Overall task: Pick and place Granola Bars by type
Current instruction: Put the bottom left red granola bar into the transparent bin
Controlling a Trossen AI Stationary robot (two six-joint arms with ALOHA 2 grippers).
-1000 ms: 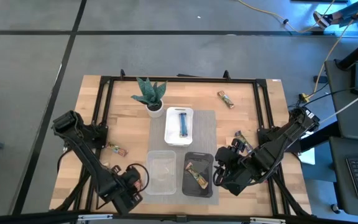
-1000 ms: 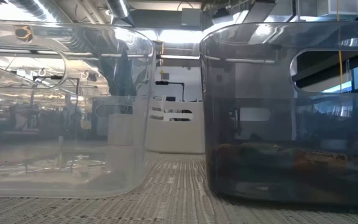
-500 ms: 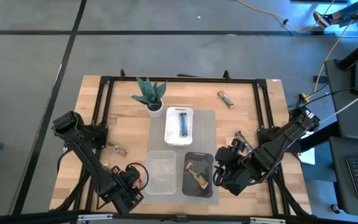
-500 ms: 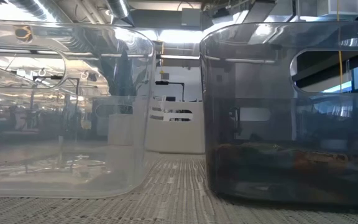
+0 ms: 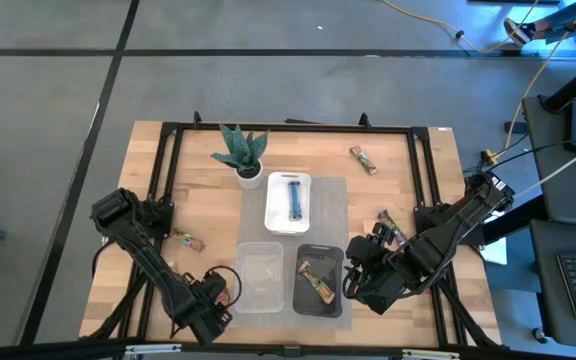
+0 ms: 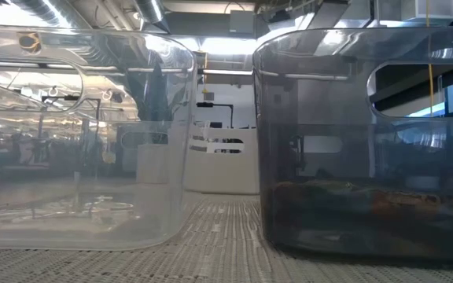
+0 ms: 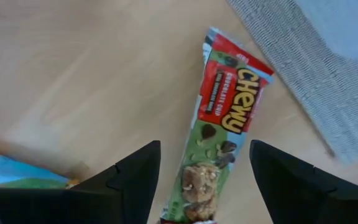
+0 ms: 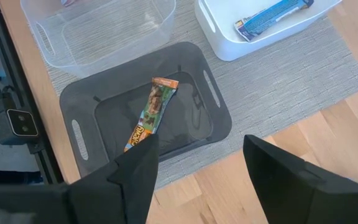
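Note:
A red-and-green granola bar (image 7: 219,130) lies flat on the wood beside the grey mat (image 7: 328,74). My left gripper (image 7: 204,149) points down over the bar's near end, open, one finger on each side and apart from the wrapper. In the high view it is at the near left (image 5: 218,298). My right gripper (image 8: 199,142) hangs open above the black tray (image 8: 79,106), which holds one green-and-brown bar (image 8: 151,115). A blue bar (image 8: 272,15) lies in the white tray (image 5: 288,203). The clear tray (image 5: 259,277) stands left of the black one.
More bars lie loose on the wood: one at the far right (image 5: 363,158), one by the right arm (image 5: 386,222), one at the left (image 5: 188,241), and one with a blue-and-orange wrapper (image 7: 17,174) close to my left fingers. A potted plant (image 5: 243,155) stands left of the white tray.
My left arm has sunk, bringing its gripper down toward the red-and-green bar on the wood. The right arm and all bars have kept still.

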